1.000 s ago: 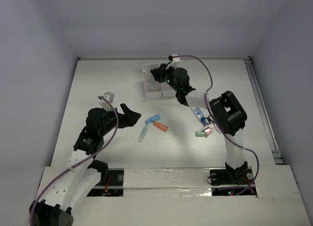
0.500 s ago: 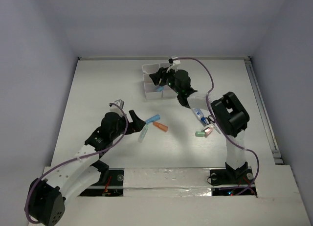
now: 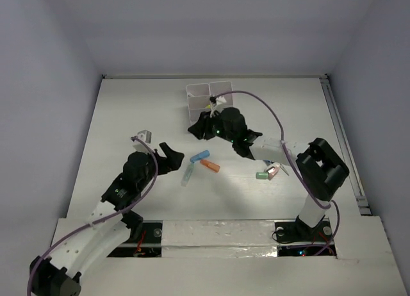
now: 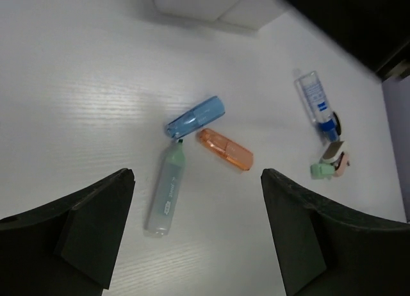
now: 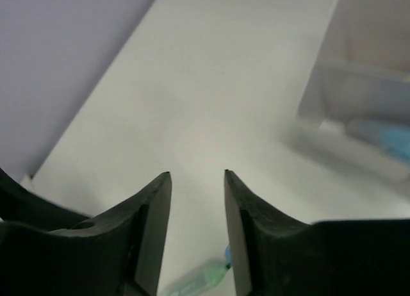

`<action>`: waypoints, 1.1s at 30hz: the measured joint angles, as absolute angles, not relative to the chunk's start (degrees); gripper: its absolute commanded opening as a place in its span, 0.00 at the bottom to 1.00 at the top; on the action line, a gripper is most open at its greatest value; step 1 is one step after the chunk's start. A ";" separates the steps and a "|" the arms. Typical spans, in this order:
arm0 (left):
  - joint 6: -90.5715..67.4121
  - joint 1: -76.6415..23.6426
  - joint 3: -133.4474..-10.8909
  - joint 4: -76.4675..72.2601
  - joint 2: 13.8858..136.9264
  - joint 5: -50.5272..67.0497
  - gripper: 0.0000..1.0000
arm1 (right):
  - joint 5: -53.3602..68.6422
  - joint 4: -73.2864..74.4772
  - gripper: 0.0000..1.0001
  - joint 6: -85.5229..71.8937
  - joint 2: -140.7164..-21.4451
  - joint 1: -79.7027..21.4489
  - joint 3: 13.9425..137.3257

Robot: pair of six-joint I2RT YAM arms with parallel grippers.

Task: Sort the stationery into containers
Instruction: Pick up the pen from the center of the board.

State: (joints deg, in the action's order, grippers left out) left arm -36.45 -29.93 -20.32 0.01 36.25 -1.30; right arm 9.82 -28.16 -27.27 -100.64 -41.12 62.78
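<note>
Three markers lie mid-table: blue (image 3: 200,157) (image 4: 194,116), orange (image 3: 210,166) (image 4: 224,149) and pale-green (image 3: 188,175) (image 4: 166,188). My left gripper (image 3: 173,156) (image 4: 196,177) hovers open just left of them, nothing between its fingers. A blue-labelled tube (image 4: 317,100), a green eraser (image 3: 261,175) (image 4: 320,170) and a pink eraser (image 3: 274,172) lie to the right. The white organizer (image 3: 200,90) (image 5: 359,110) stands at the back, a blue item (image 5: 391,139) in one compartment. My right gripper (image 3: 196,129) (image 5: 196,174) hangs open and empty in front of it.
The right arm's forearm (image 3: 275,147) crosses above the tube and erasers and hides part of them. A black scissors handle (image 4: 334,124) shows beside the tube. Walls close the table at the back and on both sides.
The right gripper let a blue item go into the organizer and drew back toward the table's middle. The left gripper sank a little beside the markers, its jaws somewhat narrower.
</note>
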 measured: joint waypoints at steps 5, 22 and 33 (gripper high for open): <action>-35.77 -29.93 -26.52 4.34 27.31 -3.66 0.86 | 8.51 -18.63 0.55 -27.22 -100.53 -49.15 60.88; -33.34 -29.93 -32.47 10.37 21.47 -5.43 0.86 | 4.84 -2.09 0.64 -29.89 -105.97 -56.42 62.30; -31.92 -29.93 -32.49 10.35 19.55 -4.21 0.85 | -4.67 7.86 0.56 -29.56 -114.19 -60.86 74.35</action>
